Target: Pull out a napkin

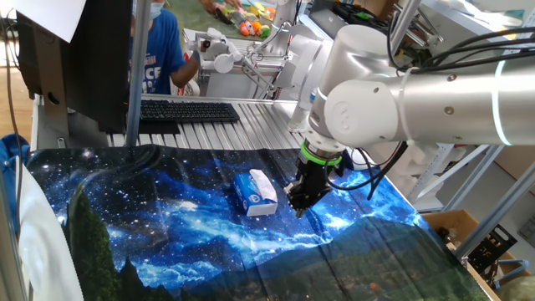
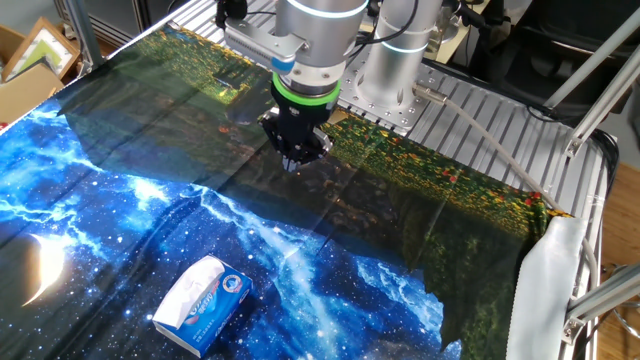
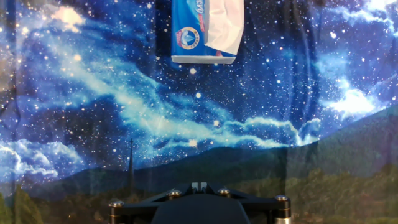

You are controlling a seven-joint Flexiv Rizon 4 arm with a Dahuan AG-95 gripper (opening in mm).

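A small blue tissue pack (image 1: 246,195) lies on the galaxy-print cloth. A white napkin (image 1: 263,186) sticks out of its top slot. Both also show in the other fixed view, the pack (image 2: 222,300) and the napkin (image 2: 186,292), and at the top of the hand view, the pack (image 3: 188,32) and the napkin (image 3: 224,25). My gripper (image 1: 299,201) hangs just above the cloth, to the right of the pack and apart from it. Its fingertips (image 3: 199,185) are pressed together and hold nothing. It also shows in the other fixed view (image 2: 297,156).
The galaxy-print cloth (image 1: 167,242) covers the table. A black keyboard (image 1: 188,110) lies on the metal slats at the back. A person in blue (image 1: 159,46) stands behind it. White fabric (image 2: 550,290) hangs at the table's corner.
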